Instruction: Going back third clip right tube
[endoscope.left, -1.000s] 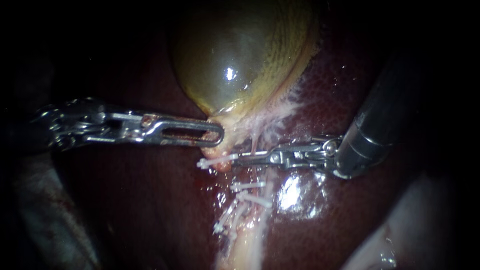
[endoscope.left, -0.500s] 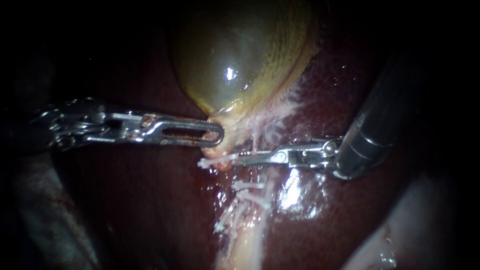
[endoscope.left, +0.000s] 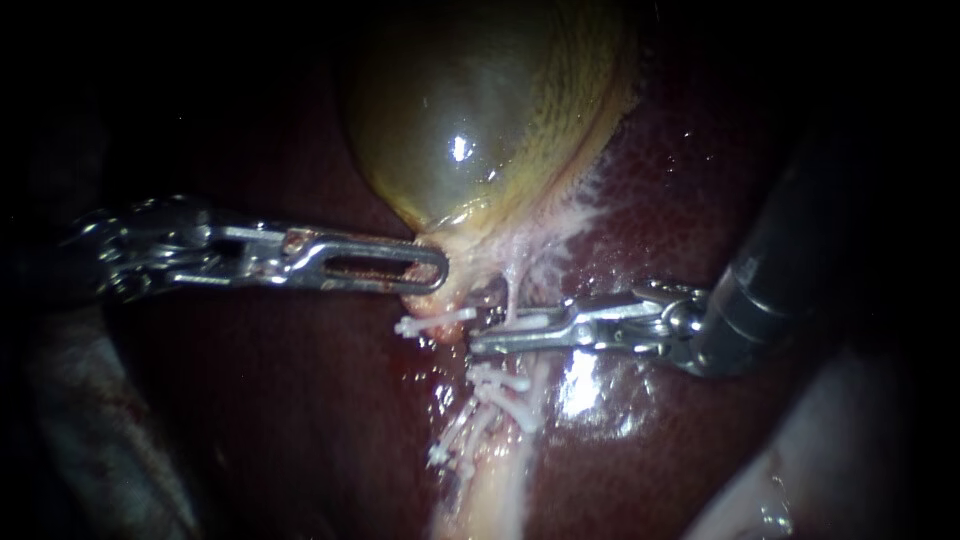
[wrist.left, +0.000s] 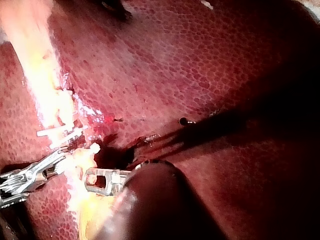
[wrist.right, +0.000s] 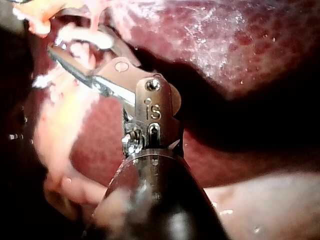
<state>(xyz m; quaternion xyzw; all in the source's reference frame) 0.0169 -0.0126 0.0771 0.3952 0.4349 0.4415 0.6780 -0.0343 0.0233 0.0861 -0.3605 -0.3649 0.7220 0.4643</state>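
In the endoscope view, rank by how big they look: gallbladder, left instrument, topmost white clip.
Largest: gallbladder.
Next: left instrument, its visible metal part.
Smallest: topmost white clip.
The differences are plain, whatever the nearness.

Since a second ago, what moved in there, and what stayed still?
The right instrument opened its jaws, and its shaft slid back a little, to the right and down. The white clip just past its tip stayed where it was. The left instrument has not moved; its jaws are shut on the narrow end of the gallbladder. The liver looks the same.
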